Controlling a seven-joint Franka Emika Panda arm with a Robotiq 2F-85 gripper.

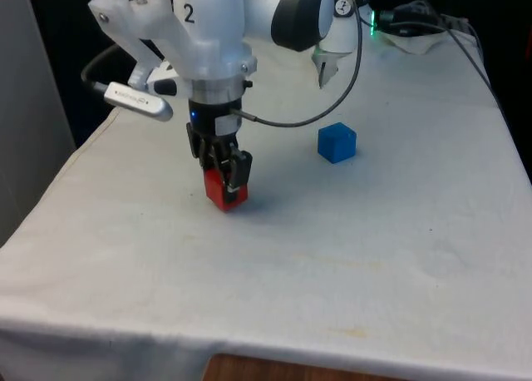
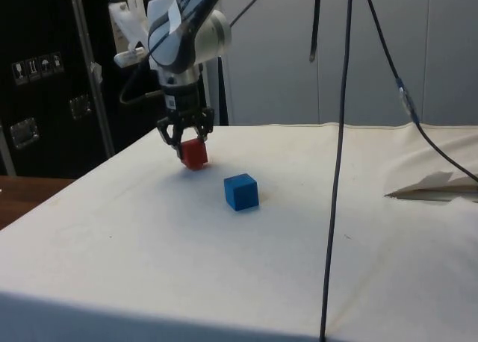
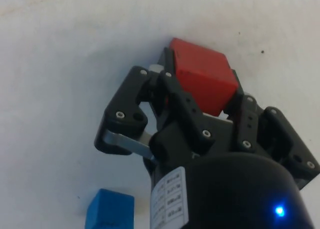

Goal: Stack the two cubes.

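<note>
A red cube (image 1: 225, 195) sits between the fingers of my black gripper (image 1: 226, 181), which is shut on it at the sides. In the side view the red cube (image 2: 195, 154) is at or just above the white cloth, under the gripper (image 2: 185, 139). The wrist view has the red cube (image 3: 202, 81) held between the two fingers (image 3: 172, 96). A blue cube (image 1: 337, 142) stands alone on the cloth, towards the front view's right of the gripper and a little farther back. The blue cube (image 2: 241, 191) (image 3: 109, 210) is about a cube's width or two away from the red one.
A black cable (image 1: 332, 106) loops from the wrist over the cloth behind the blue cube. Further cables and a dark device (image 1: 407, 23) lie at the far right corner. A thin cable (image 2: 337, 170) hangs down in the side view. The table's front edge (image 1: 249, 352) is close.
</note>
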